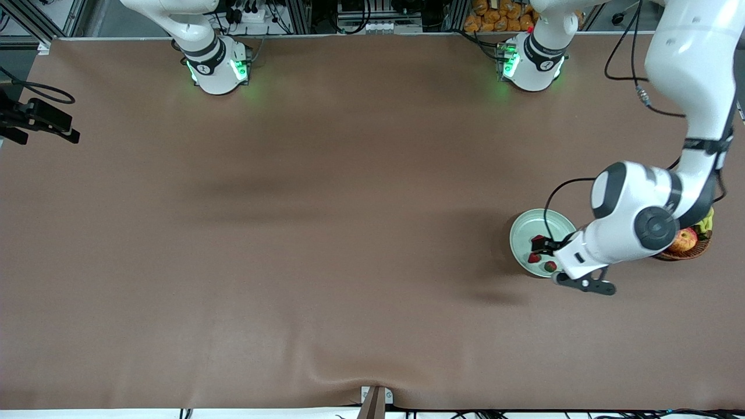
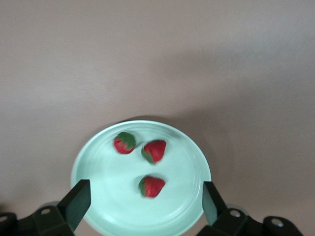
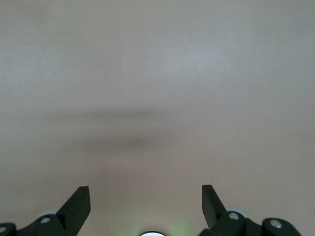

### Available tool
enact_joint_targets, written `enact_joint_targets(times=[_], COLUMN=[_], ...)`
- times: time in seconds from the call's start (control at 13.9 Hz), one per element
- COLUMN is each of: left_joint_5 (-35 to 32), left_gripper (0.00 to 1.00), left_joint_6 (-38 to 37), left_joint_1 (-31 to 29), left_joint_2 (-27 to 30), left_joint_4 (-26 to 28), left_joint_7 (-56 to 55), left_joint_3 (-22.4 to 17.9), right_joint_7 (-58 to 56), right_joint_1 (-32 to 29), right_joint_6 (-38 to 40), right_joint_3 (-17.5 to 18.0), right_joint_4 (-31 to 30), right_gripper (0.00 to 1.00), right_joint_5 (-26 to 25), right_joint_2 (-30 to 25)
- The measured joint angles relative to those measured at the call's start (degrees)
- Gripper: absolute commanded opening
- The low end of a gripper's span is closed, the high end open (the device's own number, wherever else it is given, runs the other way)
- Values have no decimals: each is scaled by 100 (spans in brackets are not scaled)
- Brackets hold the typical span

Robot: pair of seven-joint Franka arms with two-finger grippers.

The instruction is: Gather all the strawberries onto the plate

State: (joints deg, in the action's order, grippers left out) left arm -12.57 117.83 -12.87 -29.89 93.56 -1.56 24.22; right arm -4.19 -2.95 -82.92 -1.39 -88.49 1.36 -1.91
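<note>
Three strawberries point(image 2: 152, 187) all in plate point(image 2: 98, 196), lying loose and apart, two close together, third a little off from them. Plate point(image 1: 524, 224) on brown worktop point(image 1: 326, 244) toward left arm's end, just beside wicker basket point(image 1: 687, 249) of fruit. Left claw point(image 2: 145, 196) hovering over plate, fingers point(image 2: 78, 199) spread wide, gripping nothing. In front view left claw point(image 1: 544, 247) over plate, wrist partly covering rim. Right claw point(image 3: 145, 199) spread wide too, empty, over bare worktop point(image 3: 157, 98); right arm waiting.
</note>
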Motion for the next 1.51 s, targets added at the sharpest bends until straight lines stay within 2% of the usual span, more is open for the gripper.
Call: enact_joint_targets(times=[0.36,0.72,1.01,1.15,1.29,1.51], left_joint_5=[0,31,896,1124,1190,1227], left_gripper=[100,100,100,100,100,100], left_joint_6=[-1242,-2221,-2705,-2929,-3051,-3054], left_joint_1=[-10,-38,-538,-582,-156,894], left_joint_2=[1104,1554,2105,2357,2575,2860], left_joint_4=[-531,-1280,-1344,-1320,-1160,-787], left_joint_7=[-25,-48,-82,-78,-80,-87], left_joint_3=[-5,-22,-51,-180,-646,-1698], right_joint_7=[0,0,1,1,1,1], right_joint_1=[0,-2,-5,3,13,13], right_joint_6=[11,16,15,15,19,48], right_joint_3=[-3,-8,-13,10,13,11], right_joint_4=[0,3,28,58,69,70], right_gripper=[100,100,100,100,100,100], right_joint_5=[0,-2,-2,-1,-2,-2], right_joint_2=[0,0,0,-1,-1,0])
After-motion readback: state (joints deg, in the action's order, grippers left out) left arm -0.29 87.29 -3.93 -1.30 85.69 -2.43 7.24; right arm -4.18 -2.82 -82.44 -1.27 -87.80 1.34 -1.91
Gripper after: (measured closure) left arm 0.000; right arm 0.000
